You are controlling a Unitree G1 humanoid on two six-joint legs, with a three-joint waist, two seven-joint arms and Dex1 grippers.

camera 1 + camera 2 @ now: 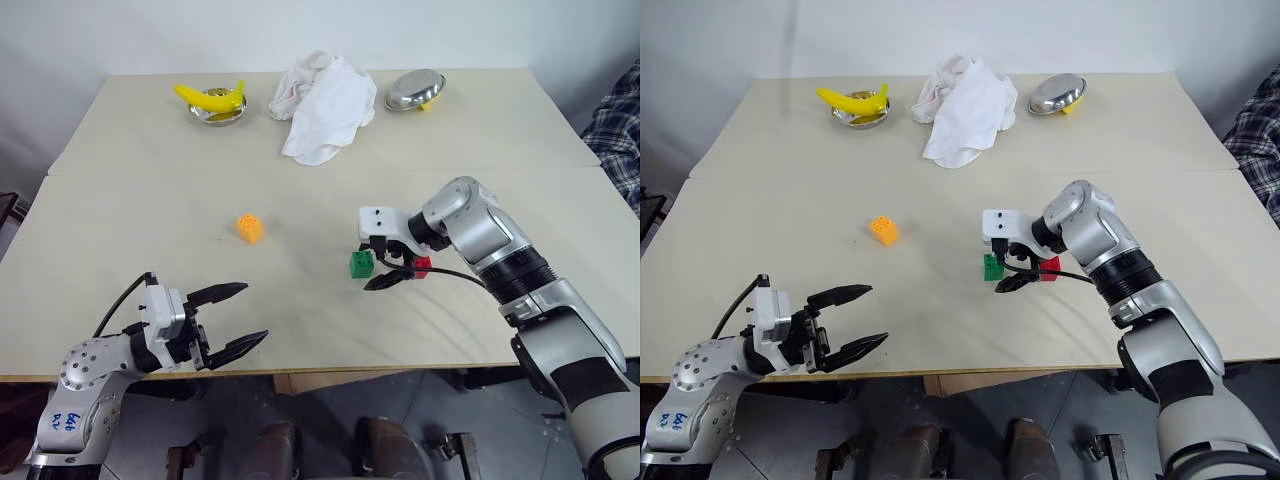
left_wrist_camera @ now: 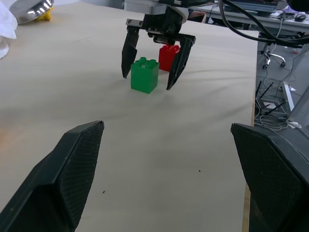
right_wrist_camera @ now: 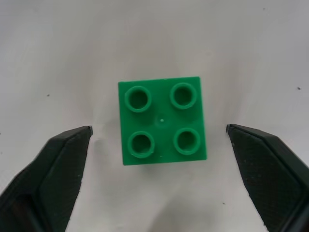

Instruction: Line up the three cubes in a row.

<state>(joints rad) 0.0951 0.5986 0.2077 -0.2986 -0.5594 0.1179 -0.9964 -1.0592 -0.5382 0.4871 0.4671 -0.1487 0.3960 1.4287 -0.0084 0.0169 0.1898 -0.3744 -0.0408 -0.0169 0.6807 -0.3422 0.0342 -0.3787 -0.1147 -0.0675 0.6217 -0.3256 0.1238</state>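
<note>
The green cube stands on the table, studs up, with the red cube close beside it on its right. My right gripper hangs open just over the green cube, one finger on each side and clear of its walls. The left wrist view shows those fingers straddling the green cube, the red cube behind. Alone to the left sits the orange cube. My left gripper is open and empty at the table's front left edge, pointing toward the cubes.
At the back of the beige table are a metal bowl holding a banana, a crumpled white cloth and a tipped metal bowl. Plaid fabric shows at the far right edge.
</note>
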